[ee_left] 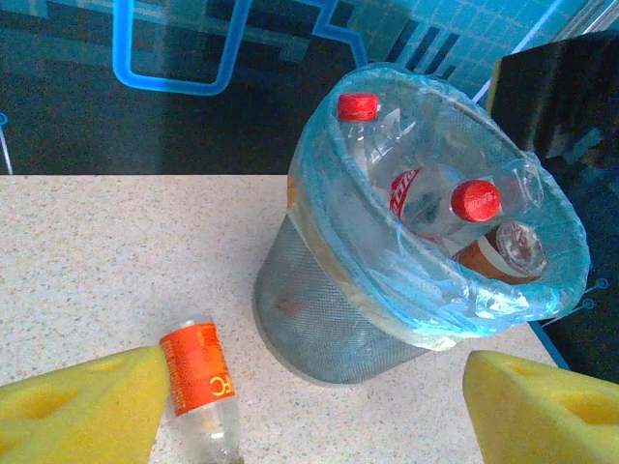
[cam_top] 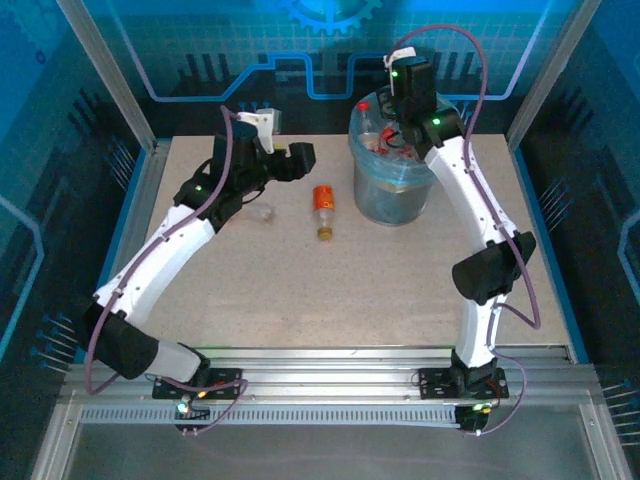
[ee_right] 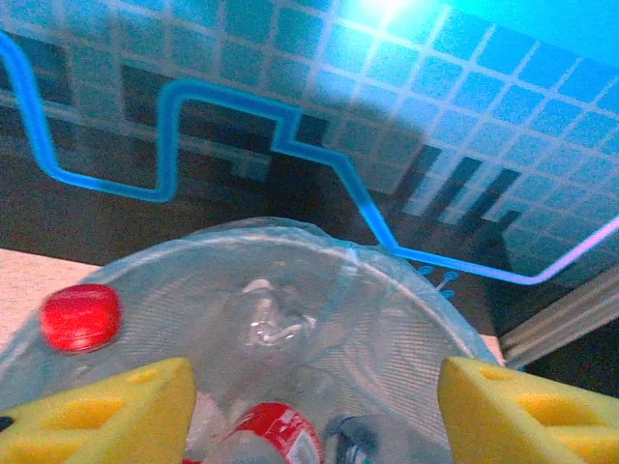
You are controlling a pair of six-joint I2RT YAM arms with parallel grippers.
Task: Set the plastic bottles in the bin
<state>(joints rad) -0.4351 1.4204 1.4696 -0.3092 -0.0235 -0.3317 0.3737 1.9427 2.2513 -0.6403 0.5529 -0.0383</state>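
Right gripper [ee_right: 314, 391] is hovering open over bin [cam_top: 390, 195]. Left gripper [cam_top: 300, 157] is gaping empty, needing to grab orange-label bottle [cam_top: 323, 210] at its 5 o'clock.

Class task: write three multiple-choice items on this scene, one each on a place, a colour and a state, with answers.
1. Relative to the bin, the orange-labelled bottle lies: A inside it; B on the table beside it; C between the left jaws.
2. The bag lining the bin is: A black; B pale blue; C yellow.
3. The right gripper's jaws: A grip a bottle; B grip the bag; C stand open, empty.
Answers: B, it lies flat on the tabletop; B, blue film folds over the rim; C, its fingers stand apart, nothing between.
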